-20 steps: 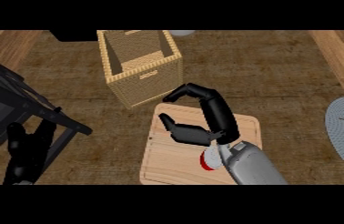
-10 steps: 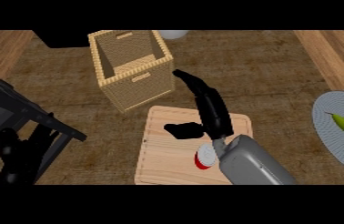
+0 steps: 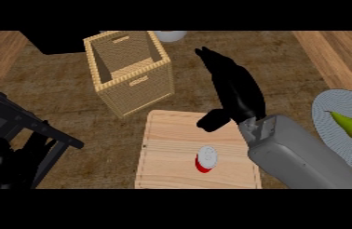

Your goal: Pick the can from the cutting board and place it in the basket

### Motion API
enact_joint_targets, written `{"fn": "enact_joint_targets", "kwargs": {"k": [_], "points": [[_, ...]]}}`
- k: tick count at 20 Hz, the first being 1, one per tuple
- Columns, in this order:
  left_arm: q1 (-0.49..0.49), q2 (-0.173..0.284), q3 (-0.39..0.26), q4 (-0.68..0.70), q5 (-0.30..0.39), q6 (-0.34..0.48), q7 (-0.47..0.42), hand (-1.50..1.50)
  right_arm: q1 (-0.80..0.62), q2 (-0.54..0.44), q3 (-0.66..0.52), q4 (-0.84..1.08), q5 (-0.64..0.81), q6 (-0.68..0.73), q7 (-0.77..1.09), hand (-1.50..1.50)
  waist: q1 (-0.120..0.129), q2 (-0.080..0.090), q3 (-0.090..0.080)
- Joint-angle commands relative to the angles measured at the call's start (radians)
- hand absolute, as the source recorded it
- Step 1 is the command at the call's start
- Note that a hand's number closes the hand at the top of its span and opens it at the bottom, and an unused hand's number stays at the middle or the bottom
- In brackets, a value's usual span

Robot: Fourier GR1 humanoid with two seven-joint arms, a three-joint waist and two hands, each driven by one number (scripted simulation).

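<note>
The black right hand [image 3: 233, 86] is being held above the far edge of the pale wooden cutting board [image 3: 168, 149], fingers extended toward the tall woven wicker basket [image 3: 131, 74], nothing gripped. The red can with a white top [image 3: 206, 158] is standing upright on the board, its long axis vertical.

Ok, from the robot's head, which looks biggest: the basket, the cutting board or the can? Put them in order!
Biggest to smallest, as they look:
1. Cutting board and basket: about alike, and the basket stands taller toward the camera, so I won't rank them.
2. Can: clearly smallest.
</note>
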Motion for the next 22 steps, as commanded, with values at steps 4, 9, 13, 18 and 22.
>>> {"fn": "enact_joint_targets", "kwargs": {"k": [4, 9, 13, 18, 22], "points": [[0.032, -0.063, -0.046, 0.054, 0.034, -0.032, 0.021, 0.0, -0.084, -0.073, -0.001, -0.181, -0.194, 0.376, 0.316, -1.5, -0.014, 0.016, -0.019], [0.039, -0.081, -0.055, 0.063, 0.008, -0.027, -0.005, 0.0, -0.119, -0.125, -0.038, -0.288, -0.355, 0.512, 0.488, -1.5, -0.002, 0.023, -0.016], [0.043, -0.065, -0.035, 0.081, 0.024, -0.066, -0.019, 0.0, -0.144, -0.205, -0.096, -0.345, -0.483, 0.532, 0.532, -1.5, 0.006, 0.028, -0.017], [0.009, -0.085, -0.06, 0.093, 0.007, -0.079, -0.019, 0.0, -0.138, -0.243, -0.105, -0.404, -0.557, 0.47, 0.586, -1.5, 0.027, 0.038, -0.015], [0.014, -0.088, -0.051, 0.086, -0.001, -0.079, -0.019, 0.0, -0.082, -0.271, -0.077, -0.466, -0.549, 0.417, 0.606, -1.5, 0.044, 0.04, -0.012]]}}
